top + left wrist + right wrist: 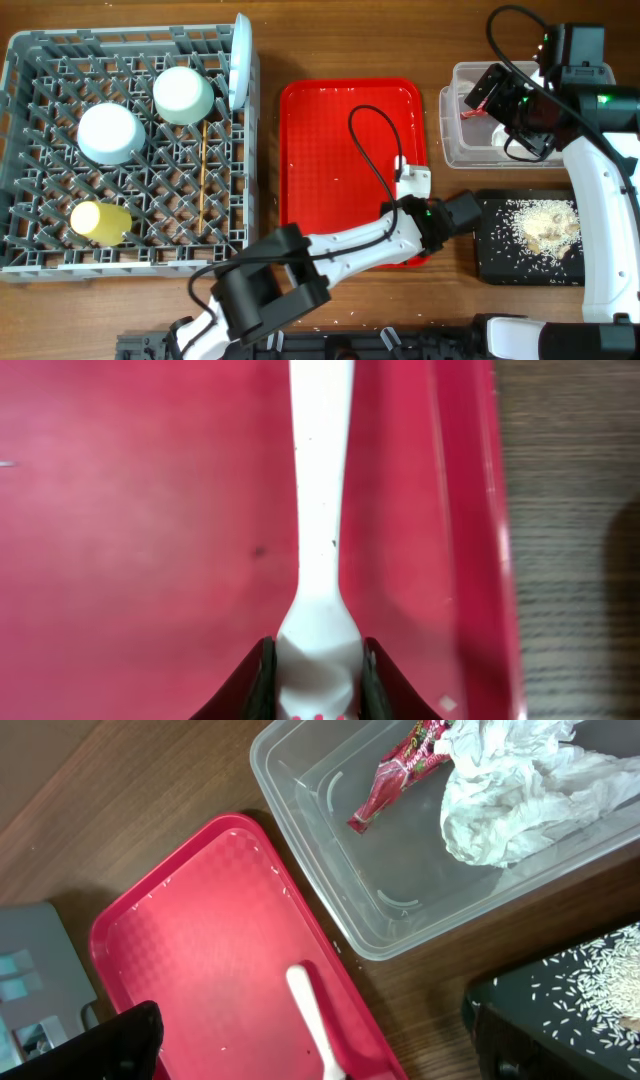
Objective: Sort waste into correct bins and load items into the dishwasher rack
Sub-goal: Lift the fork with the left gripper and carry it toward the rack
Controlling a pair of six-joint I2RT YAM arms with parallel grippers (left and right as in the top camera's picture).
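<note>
Left gripper (318, 682) jaws narrow, pinching white fork (322, 490) by its broad end; handle runs straight ahead along red tray (130, 510). Right gripper (492, 88) jaws wide, empty.

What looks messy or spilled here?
A few stray rice grains lie scattered on the red tray, near its rim, apart from the rice pile on the black tray. Nothing else looks odd.

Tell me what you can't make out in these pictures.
Fork, gripped end: cut off by the bottom edge in both wrist views; overhead, under the left arm.
Tub contents: overhead, mostly hidden by the right gripper.
Black tray, right end: overhead, under the right arm.
Chopsticks: overhead, too thin to count.
</note>
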